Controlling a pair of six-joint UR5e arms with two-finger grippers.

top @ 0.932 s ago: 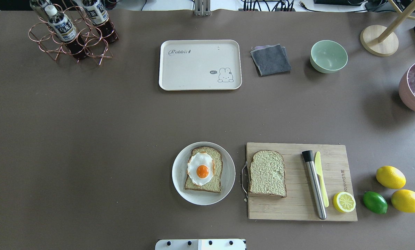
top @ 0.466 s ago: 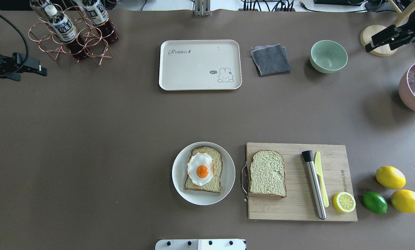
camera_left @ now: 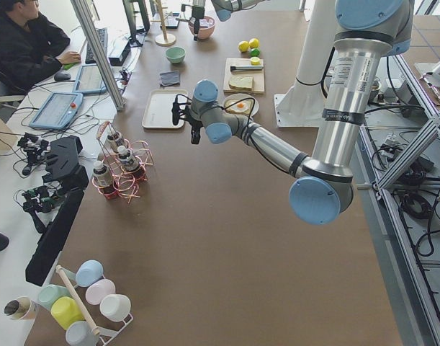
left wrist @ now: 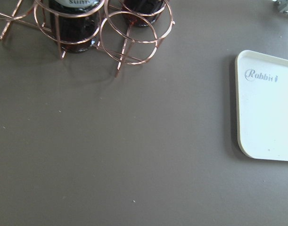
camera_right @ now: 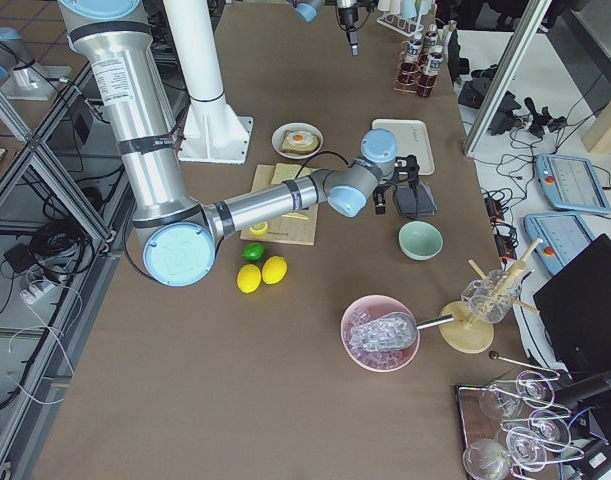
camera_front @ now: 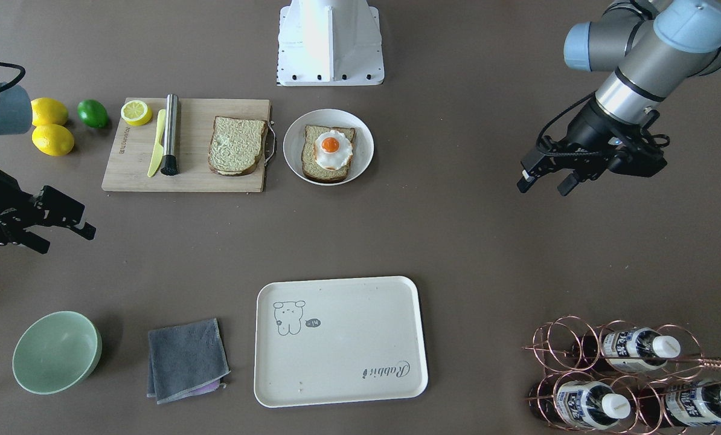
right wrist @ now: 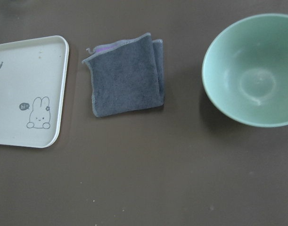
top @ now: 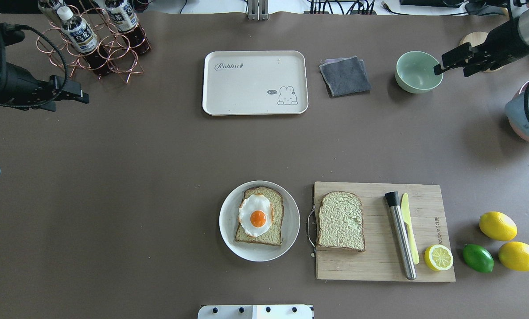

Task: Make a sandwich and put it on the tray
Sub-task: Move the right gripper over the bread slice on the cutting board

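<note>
Overhead exterior: left hand (top: 68, 103) nearer tray (top: 255, 106).

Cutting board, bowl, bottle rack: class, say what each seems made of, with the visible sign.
Cutting board: probably bamboo or wood, matt; pale glued strips with grain. Bowl: smooth pale green with faint sheen; ceramic or plastic, cannot tell. Bottle rack: thin copper-coloured metal wire, shiny, bent into rings.

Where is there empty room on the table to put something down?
The widest bare stretch is the brown table between the tray and the plate, running left below the bottle rack. The tray itself is bare too. It's crowded on the cutting board and beside it, by the lemons and lime.
</note>
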